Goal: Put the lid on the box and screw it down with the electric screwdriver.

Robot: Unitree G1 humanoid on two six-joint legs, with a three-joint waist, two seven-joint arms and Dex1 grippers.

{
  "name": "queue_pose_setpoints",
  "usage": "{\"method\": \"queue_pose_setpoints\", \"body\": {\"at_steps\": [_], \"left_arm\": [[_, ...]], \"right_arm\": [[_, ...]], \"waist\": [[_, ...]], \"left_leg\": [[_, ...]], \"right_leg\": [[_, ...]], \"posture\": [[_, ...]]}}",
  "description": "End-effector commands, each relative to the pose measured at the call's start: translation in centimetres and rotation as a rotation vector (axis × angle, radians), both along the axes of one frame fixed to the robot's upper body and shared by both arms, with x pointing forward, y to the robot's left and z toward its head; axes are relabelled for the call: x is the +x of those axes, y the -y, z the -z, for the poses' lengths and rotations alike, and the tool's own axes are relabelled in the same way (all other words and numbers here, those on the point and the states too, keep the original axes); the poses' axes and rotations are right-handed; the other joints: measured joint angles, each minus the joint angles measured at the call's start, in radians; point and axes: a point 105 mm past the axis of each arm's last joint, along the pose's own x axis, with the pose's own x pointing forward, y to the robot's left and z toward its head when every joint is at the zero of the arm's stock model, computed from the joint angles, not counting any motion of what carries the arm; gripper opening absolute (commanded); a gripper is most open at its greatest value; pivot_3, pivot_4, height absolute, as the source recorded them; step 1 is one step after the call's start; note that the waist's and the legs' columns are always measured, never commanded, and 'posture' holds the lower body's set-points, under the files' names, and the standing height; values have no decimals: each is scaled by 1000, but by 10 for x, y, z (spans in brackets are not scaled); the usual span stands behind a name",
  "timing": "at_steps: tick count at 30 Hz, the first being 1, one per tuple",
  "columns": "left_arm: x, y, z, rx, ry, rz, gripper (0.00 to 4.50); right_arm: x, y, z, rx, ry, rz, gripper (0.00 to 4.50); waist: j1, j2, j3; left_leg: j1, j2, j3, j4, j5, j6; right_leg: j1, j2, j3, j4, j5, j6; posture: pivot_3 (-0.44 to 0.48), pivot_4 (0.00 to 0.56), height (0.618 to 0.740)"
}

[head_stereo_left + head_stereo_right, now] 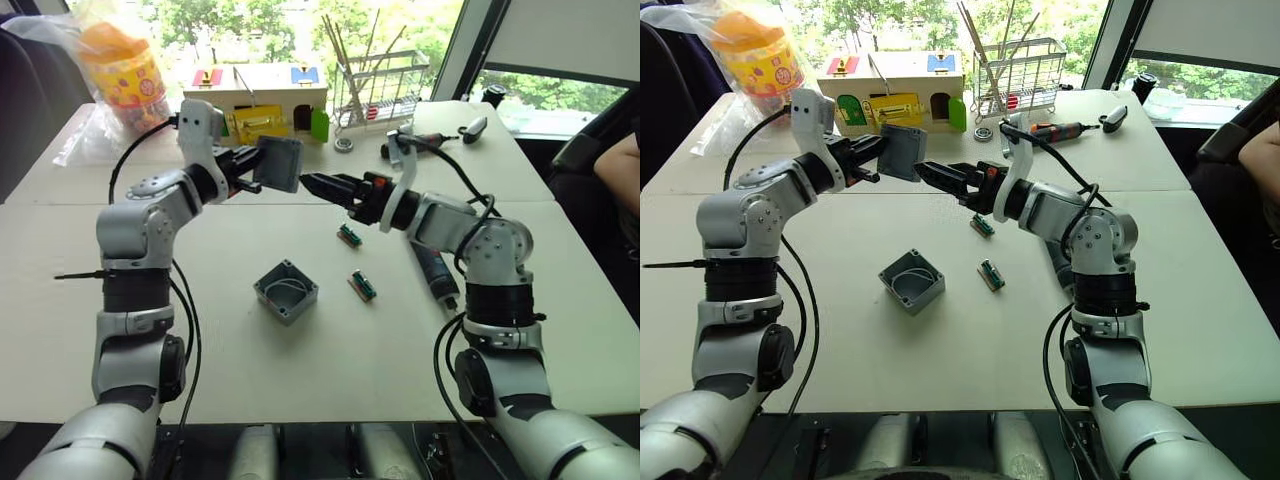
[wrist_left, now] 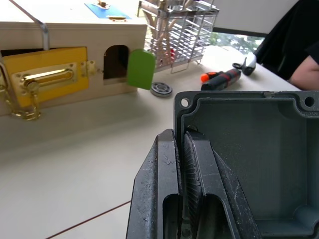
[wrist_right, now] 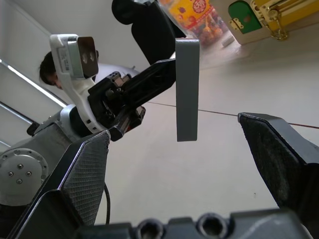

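My left gripper (image 1: 256, 172) is raised above the table and shut on the rim of the grey lid (image 1: 281, 163), which it holds upright on edge. In the left wrist view the fingers (image 2: 169, 164) pinch the lid (image 2: 249, 159) at its raised rim. My right gripper (image 1: 306, 182) is open and points at the lid from the right, a short gap away; between its fingers the lid (image 3: 187, 89) shows edge-on. The grey box (image 1: 286, 291) lies open on the table below, with white wires inside. The electric screwdriver (image 1: 437, 272) lies on the table under my right forearm.
A wooden toy house (image 1: 265, 100) and a wire basket (image 1: 385, 85) stand at the back. A black-and-orange screwdriver (image 1: 425, 145) lies behind my right arm. Two small green parts (image 1: 349, 236) (image 1: 362, 285) lie right of the box. A person's arm (image 1: 620, 170) is at the far right.
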Motion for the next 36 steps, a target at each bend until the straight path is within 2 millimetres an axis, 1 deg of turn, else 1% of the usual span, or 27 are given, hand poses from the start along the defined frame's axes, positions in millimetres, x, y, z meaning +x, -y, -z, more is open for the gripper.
{"method": "queue_pose_setpoints", "body": {"at_steps": [1, 4, 10, 13, 15, 17, 21, 22, 26, 29, 32, 34, 35, 36], "left_arm": [[-10, 15, -22, 2, 94, 72, 28], [-12, 20, -18, 2, 86, 93, 28], [-13, 20, -18, -2, 81, 103, 28], [-14, 20, -17, -3, 79, 107, 0], [-14, 20, -17, -2, 78, 109, 0], [-16, 21, -17, -6, 79, 118, 0], [-19, 24, -16, -9, 78, 137, 0], [-20, 24, -16, -13, 77, 141, 0], [-23, 24, -15, -24, 67, 165, 0], [-27, 23, -14, -35, 43, 203, 1037], [-32, 22, -20, -59, 54, 234, 2556], [-30, 13, -26, -93, 61, 212, 3588], [-27, 5, -30, -129, 58, 191, 4083], [-26, -4, -33, -184, 37, 187, 4481]], "right_arm": [[2, -4, -14, -9, 77, 25, 4500], [4, -4, -13, -7, 83, 46, 4500], [7, -2, -14, 7, 85, 65, 4500], [9, -1, -14, 15, 88, 76, 3730], [9, 0, -15, 24, 88, 81, 3033], [9, 0, -15, 32, 84, 81, 2190], [10, -1, -14, 47, 74, 80, 171], [10, -1, -14, 51, 70, 80, 115], [9, -2, -13, 63, 63, 79, 115], [8, -3, -14, 72, 65, 78, 115], [6, -3, -14, 77, 73, 77, 115], [6, -3, -15, 70, 88, 85, 115], [6, -2, -15, 64, 99, 97, 115], [8, 0, -15, 51, 121, 120, 115]], "waist": [[-1, 0, 0], [-2, 0, 0], [-1, 0, 0], [0, 0, 0], [0, 0, 0], [-1, 0, 0], [-2, 0, 0], [-1, 0, 0], [-1, 0, 0], [-1, 0, 0], [-1, 1, 0], [-1, 1, 0], [-1, 1, 0], [-2, 1, 0]], "left_leg": [[0, 0, 0, 0, 0, 0], [0, 0, 0, -1, 0, 0], [0, 0, 0, -1, 0, 0], [0, 0, 0, 0, 0, 0], [0, 0, 0, 0, 0, 0], [0, 0, 0, -1, 0, 0], [0, 0, 0, -1, 0, 0], [0, 0, 0, -1, 0, 0], [0, 0, 0, -1, 0, 0], [0, 0, 0, -1, 0, 0], [0, 0, 0, -1, 0, 0], [0, 0, 0, -1, 0, 0], [0, 0, 0, -1, 0, 0], [0, 0, 0, -1, 0, 0]], "right_leg": [[0, 0, 0, 0, 0, 0], [-1, 1, 0, 0, 0, 0], [-1, 1, 0, 0, 0, 0], [-1, 0, 0, 0, 0, 0], [-1, 0, 0, 0, 0, 0], [-1, 0, 0, 0, 0, 0], [-1, 1, 0, 0, 0, 0], [-1, 0, 0, 0, 0, 0], [-1, 0, 0, 0, 0, 0], [-1, 0, 0, 0, 0, 0], [-1, 0, 0, 0, 0, 0], [-1, 1, 0, 0, 0, 0], [-1, 1, 0, 0, 0, 0], [-1, 1, 0, 0, 0, 0]], "posture": [[0, 150, 736], [0, 150, 736], [0, 150, 736], [0, 150, 736], [0, 150, 736], [0, 150, 736], [0, 150, 736], [0, 150, 736], [0, 150, 736], [0, 150, 736], [0, 150, 736], [0, 150, 736], [0, 150, 736], [0, 150, 736]]}}
